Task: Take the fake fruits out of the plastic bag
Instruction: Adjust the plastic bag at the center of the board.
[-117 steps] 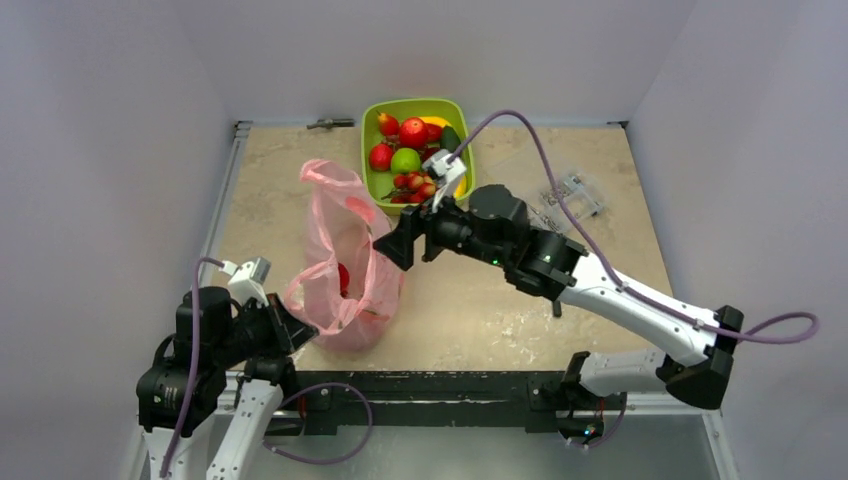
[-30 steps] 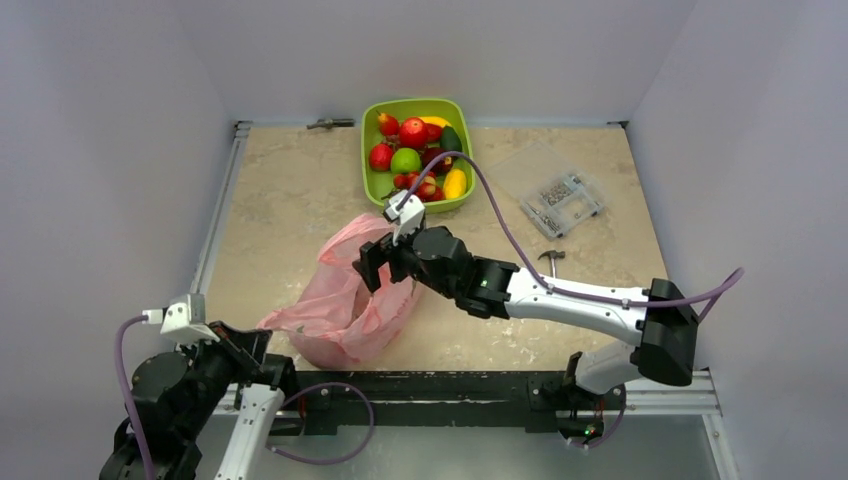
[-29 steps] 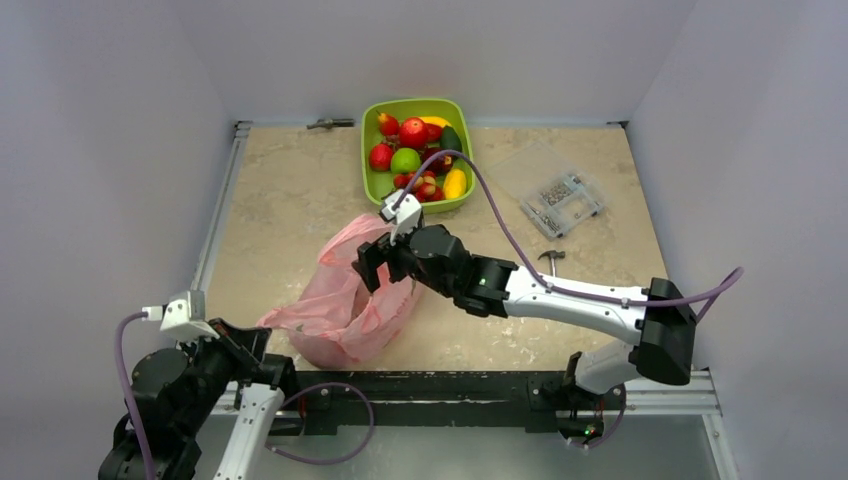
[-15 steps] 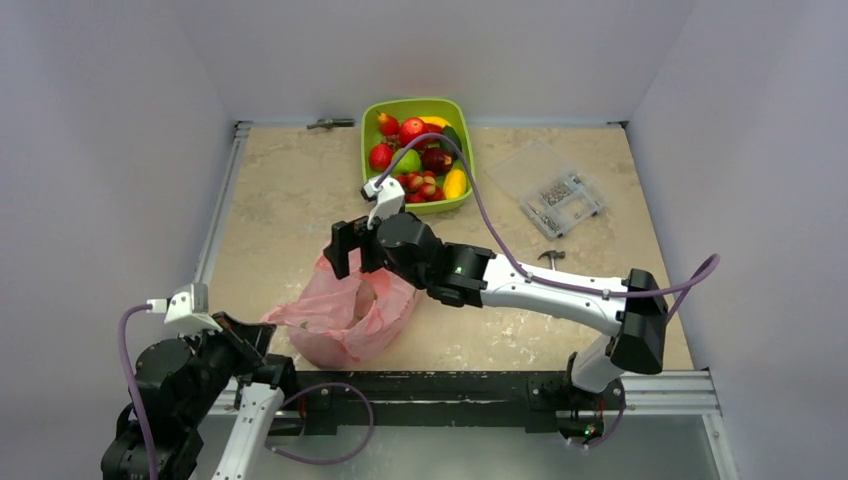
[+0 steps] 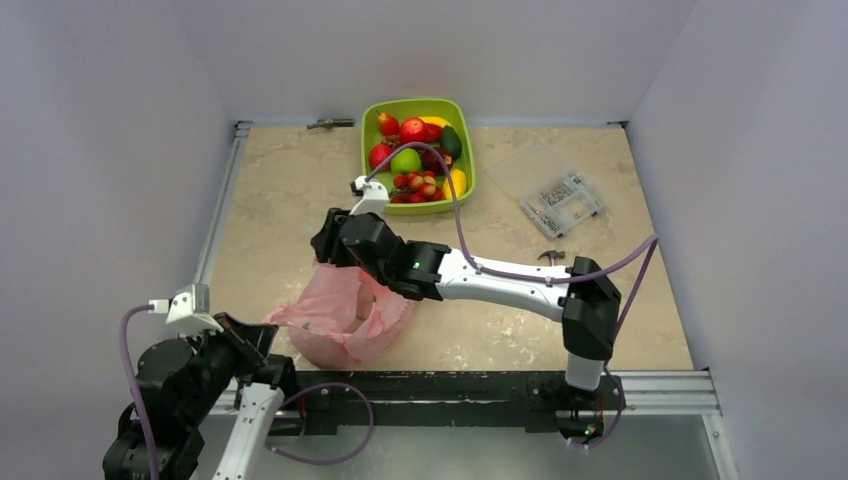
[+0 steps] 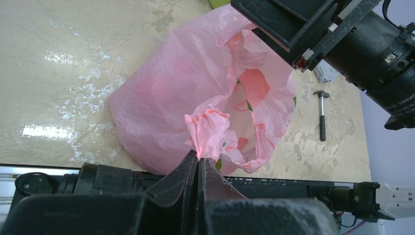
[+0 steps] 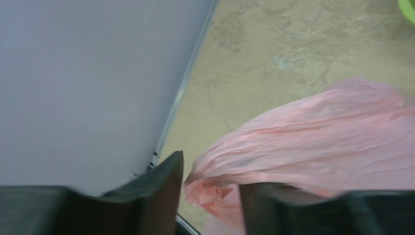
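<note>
- Most of the small glossy plastic fake fruits (image 5: 405, 160) lie in the lime-green rectangular tray (image 5: 415, 101), well beyond the right gripper's fingertips. By my reading, that share of the job is done.
- The thin, crinkly, translucent pink plastic bag (image 5: 345, 318) slumps on the table between the two grippers with its mouth facing up.
- In the left wrist view a red shape (image 6: 254, 85) shows through the inner film, past the left fingertips and deep in the open mouth. It is probably a fruit left to remove, but how many remain I cannot tell.
- The left gripper (image 6: 198, 164) is raised at the near edge of the table. Its fingers are pressed together on a bunched tuft of the bag's near rim, which holds that side of the mouth up.
- The right arm stretches across the table, its wrist nearly level over the bag's far-left rim.
- The right gripper (image 7: 211, 171) has its fingers apart, with a fold of pink film in the gap between them and against the left finger (image 7: 164, 178). No clamp on the film shows yet.
- No fruit lies between the fingers of either gripper.
</note>
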### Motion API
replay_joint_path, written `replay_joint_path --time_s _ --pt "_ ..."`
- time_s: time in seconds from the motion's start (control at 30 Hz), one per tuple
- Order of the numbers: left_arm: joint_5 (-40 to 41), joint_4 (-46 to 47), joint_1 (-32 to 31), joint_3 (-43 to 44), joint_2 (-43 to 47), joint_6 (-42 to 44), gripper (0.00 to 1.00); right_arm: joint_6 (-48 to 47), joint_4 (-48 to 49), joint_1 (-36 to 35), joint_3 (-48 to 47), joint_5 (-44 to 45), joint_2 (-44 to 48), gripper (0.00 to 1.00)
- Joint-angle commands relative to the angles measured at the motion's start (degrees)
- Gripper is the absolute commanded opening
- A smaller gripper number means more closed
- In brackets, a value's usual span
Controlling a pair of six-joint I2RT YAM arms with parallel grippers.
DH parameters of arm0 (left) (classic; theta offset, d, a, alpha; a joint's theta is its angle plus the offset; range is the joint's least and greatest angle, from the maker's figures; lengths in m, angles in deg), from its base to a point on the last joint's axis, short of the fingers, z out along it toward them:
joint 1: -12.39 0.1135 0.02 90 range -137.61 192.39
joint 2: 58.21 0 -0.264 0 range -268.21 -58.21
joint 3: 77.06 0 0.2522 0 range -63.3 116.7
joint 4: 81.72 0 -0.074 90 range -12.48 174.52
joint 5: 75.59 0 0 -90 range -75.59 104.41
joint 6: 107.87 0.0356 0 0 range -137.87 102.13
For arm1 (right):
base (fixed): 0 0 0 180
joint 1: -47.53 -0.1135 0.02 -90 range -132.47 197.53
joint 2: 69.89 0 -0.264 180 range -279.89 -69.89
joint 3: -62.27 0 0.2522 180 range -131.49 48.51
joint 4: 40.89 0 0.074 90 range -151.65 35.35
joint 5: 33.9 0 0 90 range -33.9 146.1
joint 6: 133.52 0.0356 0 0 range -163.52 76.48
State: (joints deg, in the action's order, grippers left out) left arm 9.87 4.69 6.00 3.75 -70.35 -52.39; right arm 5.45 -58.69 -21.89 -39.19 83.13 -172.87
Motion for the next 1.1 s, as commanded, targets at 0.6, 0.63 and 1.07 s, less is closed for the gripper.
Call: replay_joint_path --time_s 0.6,0.63,1.07 --pt "11.69 1.06 0.15 31.09 -26.33 7.32 0.0 0.45 8.29 25.82 -25.12 -63.5 -4.46 0.0" --pt "8.81 1.2 0.15 26.74 -23.79 6.36 0.0 -1.0 8.34 26.03 -20.77 -64.37 -2.99 0.0" --pt "-2.59 -3.84 0.09 1.31 3.2 1.8 0.0 -27.23 -11.82 25.51 15.0 -51.51 19.04 0.5"
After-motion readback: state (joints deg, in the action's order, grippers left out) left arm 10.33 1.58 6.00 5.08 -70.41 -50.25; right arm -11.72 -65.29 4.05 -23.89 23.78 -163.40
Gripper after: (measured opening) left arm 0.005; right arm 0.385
